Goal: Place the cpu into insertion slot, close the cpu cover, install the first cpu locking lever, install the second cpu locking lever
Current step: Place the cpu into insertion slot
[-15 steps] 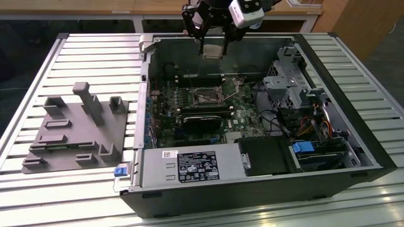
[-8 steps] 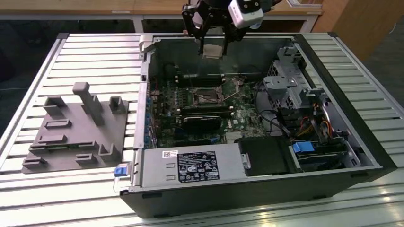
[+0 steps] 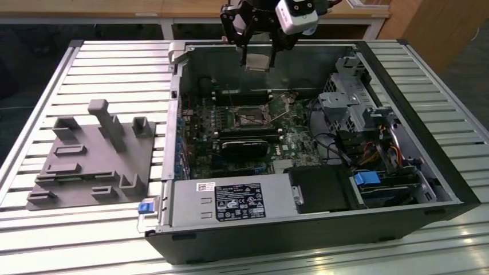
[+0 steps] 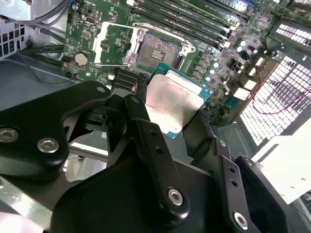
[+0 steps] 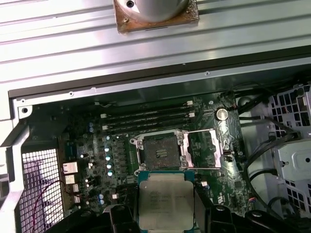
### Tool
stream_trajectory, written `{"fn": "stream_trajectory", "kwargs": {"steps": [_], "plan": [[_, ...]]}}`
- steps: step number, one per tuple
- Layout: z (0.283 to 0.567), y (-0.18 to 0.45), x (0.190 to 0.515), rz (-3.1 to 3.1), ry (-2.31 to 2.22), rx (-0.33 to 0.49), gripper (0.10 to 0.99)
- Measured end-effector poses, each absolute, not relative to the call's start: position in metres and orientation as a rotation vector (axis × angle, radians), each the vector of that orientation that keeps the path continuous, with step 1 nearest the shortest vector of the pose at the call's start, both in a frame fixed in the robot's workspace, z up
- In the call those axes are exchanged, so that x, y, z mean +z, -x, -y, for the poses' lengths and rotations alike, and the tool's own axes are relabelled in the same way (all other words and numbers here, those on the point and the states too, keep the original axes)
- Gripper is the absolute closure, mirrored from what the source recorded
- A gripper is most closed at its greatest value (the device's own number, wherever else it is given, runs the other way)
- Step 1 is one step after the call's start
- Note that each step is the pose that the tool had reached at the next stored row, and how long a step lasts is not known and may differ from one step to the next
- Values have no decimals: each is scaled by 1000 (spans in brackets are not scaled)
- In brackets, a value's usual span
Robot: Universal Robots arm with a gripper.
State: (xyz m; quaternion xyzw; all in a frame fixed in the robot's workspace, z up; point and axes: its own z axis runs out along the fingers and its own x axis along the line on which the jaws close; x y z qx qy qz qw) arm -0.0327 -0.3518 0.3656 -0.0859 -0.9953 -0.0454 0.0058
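Black gripper (image 4: 171, 110) linkage sits closest in the second wrist view, fingers clamped on two opposite edges of the cpu (image 4: 173, 101). Prob an edge grip so the chip's underside stays untouched & free to seat.

Slatted metal table (image 3: 91, 54) carries everything. PC case (image 3: 306, 240) lies on its side w/ panel off, so the board faces up for a reach from above. Grey moulded fixture (image 3: 91, 154) sits on the table on the exterior view's left, just beside the case, nothing on it. Green motherboard (image 5: 92, 145) lies flat on the case floor.

Cpu cover (image 5: 204, 150) is flipped open, lying next to the insertion slot (image 5: 159, 149), hinged away so the socket is exposed. Slot looks bare, dark centre w/ thin metal rim. Locking levers: swung up, released.

Cpu (image 5: 165, 200) is held level, silver top facing the wrist cams, green edge showing round it. In the exterior view the chip (image 3: 258, 62) hangs under the gripper (image 3: 258, 56) high over the case's far part, well apart from the slot (image 3: 251, 119). Judged: step 1 in hand, chip carried, not yet seated; cover & levers undone.
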Motion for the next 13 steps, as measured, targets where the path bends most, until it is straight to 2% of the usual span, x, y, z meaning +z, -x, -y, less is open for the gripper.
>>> {"fn": "stream_trajectory", "kwargs": {"steps": [13], "plan": [[352,33,366,3113,311,-142,545]]}}
